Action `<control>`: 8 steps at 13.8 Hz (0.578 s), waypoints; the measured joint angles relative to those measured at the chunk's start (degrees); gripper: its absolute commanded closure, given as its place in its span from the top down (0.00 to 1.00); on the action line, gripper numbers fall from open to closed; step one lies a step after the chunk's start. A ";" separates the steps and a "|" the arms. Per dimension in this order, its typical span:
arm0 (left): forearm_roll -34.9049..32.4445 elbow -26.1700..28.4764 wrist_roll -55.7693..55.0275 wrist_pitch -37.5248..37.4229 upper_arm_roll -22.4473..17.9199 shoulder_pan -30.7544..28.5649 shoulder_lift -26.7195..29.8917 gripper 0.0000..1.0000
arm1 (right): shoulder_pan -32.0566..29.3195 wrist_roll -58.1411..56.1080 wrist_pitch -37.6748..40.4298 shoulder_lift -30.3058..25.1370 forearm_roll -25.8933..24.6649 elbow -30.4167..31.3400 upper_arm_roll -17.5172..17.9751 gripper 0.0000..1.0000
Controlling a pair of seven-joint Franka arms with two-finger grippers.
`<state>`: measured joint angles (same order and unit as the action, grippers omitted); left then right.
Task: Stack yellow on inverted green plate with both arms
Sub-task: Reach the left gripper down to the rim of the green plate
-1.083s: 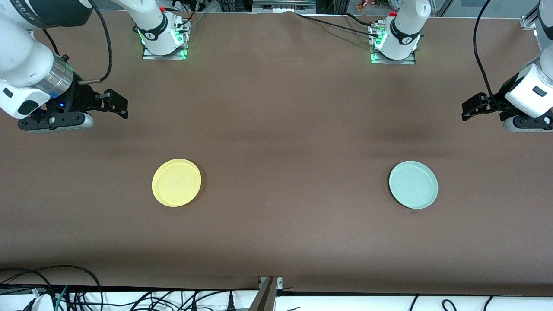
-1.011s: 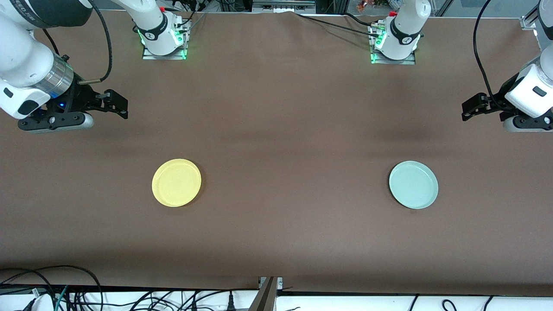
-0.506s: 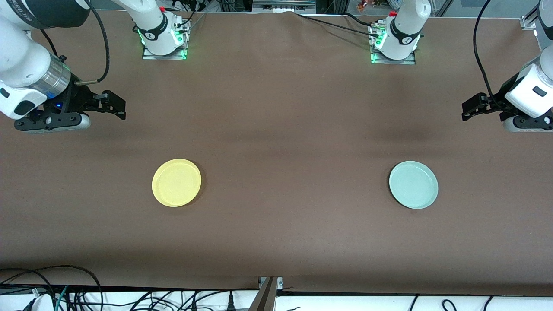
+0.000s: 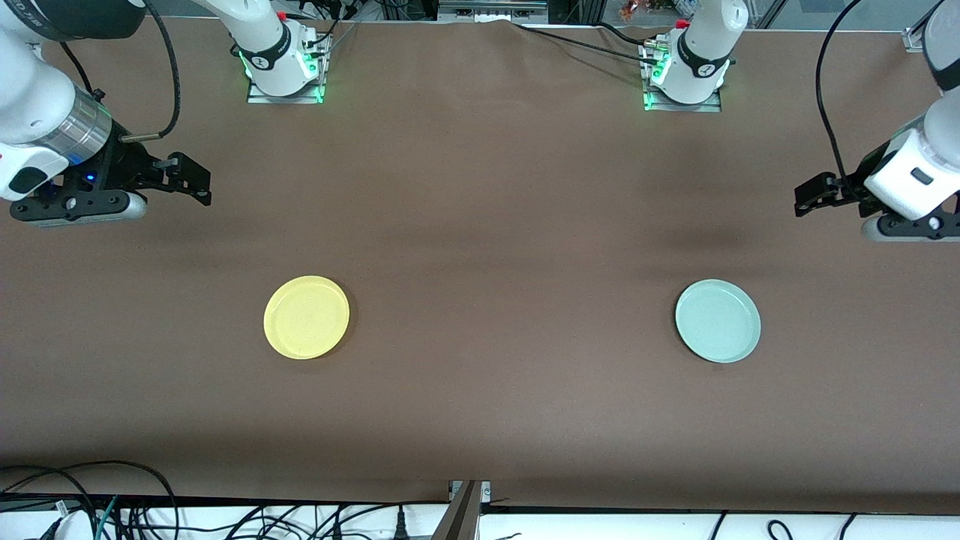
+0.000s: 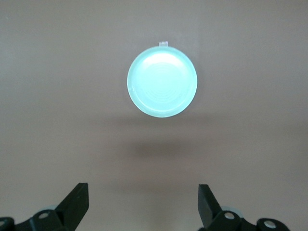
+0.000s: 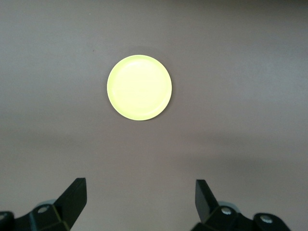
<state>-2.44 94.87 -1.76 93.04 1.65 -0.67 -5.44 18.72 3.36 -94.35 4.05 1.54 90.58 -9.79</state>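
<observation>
The yellow plate (image 4: 306, 317) lies rim up on the brown table toward the right arm's end; it also shows in the right wrist view (image 6: 139, 87). The green plate (image 4: 718, 321) lies rim up toward the left arm's end; it also shows in the left wrist view (image 5: 162, 82). My right gripper (image 4: 196, 182) hangs open and empty in the air over bare table, well apart from the yellow plate; in its wrist view (image 6: 141, 199) the fingers stand wide. My left gripper (image 4: 811, 193) hangs open and empty over bare table, apart from the green plate; its wrist view (image 5: 144, 203) shows the same.
Both arm bases (image 4: 283, 67) (image 4: 684, 75) stand at the table's edge farthest from the front camera. Cables (image 4: 112, 502) and a metal bracket (image 4: 465, 506) lie below the table's nearest edge. Brown cloth (image 4: 510, 262) spans between the plates.
My right gripper has barely moved. My left gripper has shifted a little, mostly in the last half second. The plates have not moved.
</observation>
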 measured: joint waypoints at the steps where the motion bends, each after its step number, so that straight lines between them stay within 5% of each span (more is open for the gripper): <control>1: 0.00 0.00 0.00 0.27 -0.10 -0.09 -2.15 1.00 | 0.00 0.00 0.00 0.00 0.00 0.00 -0.01 1.00; 8: -1.09 -0.39 15.01 22.07 -0.97 -3.69 -20.94 1.00 | 0.01 0.00 0.03 0.00 0.00 0.01 0.00 1.00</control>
<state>-3.52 94.48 13.25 115.10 0.68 -4.36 -26.38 18.73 3.36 -94.33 4.05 1.53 90.59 -9.78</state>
